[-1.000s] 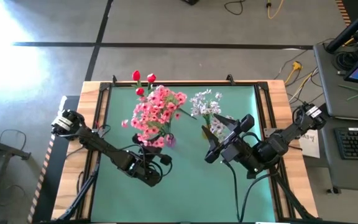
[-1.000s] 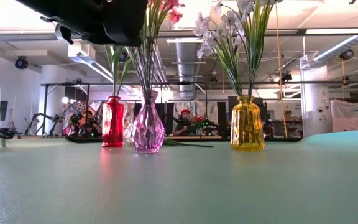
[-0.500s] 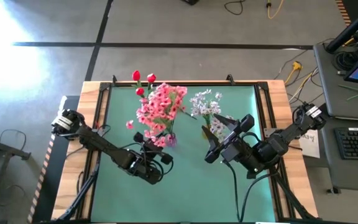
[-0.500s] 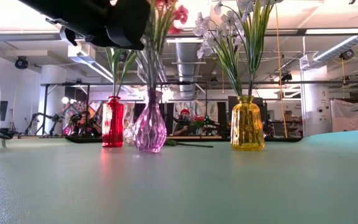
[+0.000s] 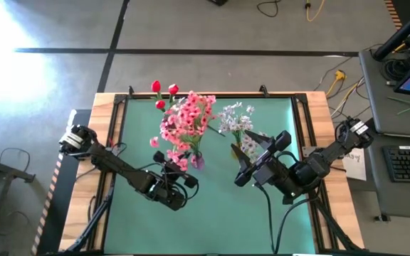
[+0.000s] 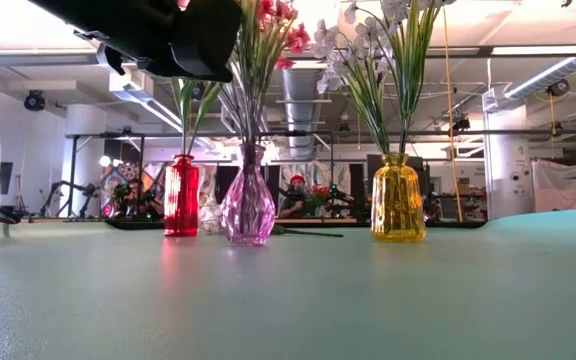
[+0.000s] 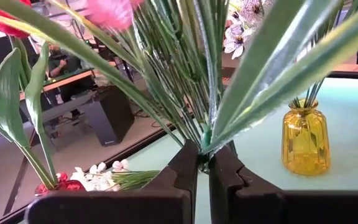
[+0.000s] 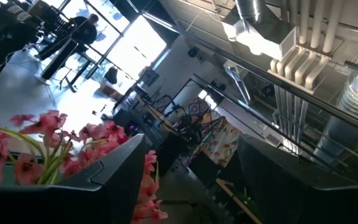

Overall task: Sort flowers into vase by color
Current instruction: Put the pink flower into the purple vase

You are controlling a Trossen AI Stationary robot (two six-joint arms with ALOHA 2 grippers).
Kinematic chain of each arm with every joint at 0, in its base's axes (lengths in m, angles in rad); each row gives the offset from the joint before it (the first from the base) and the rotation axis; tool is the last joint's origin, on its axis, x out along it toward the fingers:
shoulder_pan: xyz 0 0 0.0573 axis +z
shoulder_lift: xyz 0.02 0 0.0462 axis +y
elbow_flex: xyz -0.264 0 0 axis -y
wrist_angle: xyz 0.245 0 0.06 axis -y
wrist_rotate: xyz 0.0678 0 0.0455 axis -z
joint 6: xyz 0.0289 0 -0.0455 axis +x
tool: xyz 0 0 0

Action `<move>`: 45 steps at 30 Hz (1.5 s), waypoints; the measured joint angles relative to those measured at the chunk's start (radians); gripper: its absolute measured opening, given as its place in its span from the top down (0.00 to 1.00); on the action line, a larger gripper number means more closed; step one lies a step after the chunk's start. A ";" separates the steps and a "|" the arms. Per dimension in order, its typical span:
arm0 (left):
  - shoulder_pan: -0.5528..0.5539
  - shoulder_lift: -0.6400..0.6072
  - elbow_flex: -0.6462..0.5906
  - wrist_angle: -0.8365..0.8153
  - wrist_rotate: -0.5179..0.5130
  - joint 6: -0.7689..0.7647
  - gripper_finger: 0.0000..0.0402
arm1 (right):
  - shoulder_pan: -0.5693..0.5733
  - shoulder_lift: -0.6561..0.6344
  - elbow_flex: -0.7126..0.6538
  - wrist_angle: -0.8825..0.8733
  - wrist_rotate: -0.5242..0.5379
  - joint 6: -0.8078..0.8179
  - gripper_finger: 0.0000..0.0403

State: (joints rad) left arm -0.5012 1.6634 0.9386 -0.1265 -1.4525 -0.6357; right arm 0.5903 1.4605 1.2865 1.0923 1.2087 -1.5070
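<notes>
overhead looks down; low camera level across table (image 6: 298, 300); both perhaps share vases.

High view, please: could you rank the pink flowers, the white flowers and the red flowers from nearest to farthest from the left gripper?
Measured from the left gripper, which is shut on the pink stems:
1. Pink flowers, right beside it at table centre.
2. White flowers, off toward the right arm.
3. Red flowers, by the far edge.
</notes>
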 joint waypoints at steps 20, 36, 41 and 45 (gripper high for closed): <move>-0.039 0.002 0.000 -0.001 0.009 -0.003 0.92 | 0.000 0.000 0.000 -0.011 0.000 0.000 0.38; -0.072 -0.013 0.000 0.005 0.052 0.025 0.65 | 0.000 0.000 0.000 -0.011 0.000 0.028 0.38; -0.083 -0.029 0.000 -0.007 0.057 0.025 0.59 | -0.006 0.000 0.000 -0.012 0.003 0.056 0.38; -0.088 -0.057 -0.001 -0.042 0.093 0.025 0.54 | -0.020 0.000 0.000 -0.011 0.013 0.074 0.38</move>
State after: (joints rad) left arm -0.5890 1.6061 0.9381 -0.1683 -1.3595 -0.6109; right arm 0.5706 1.4605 1.2865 1.0810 1.2215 -1.4326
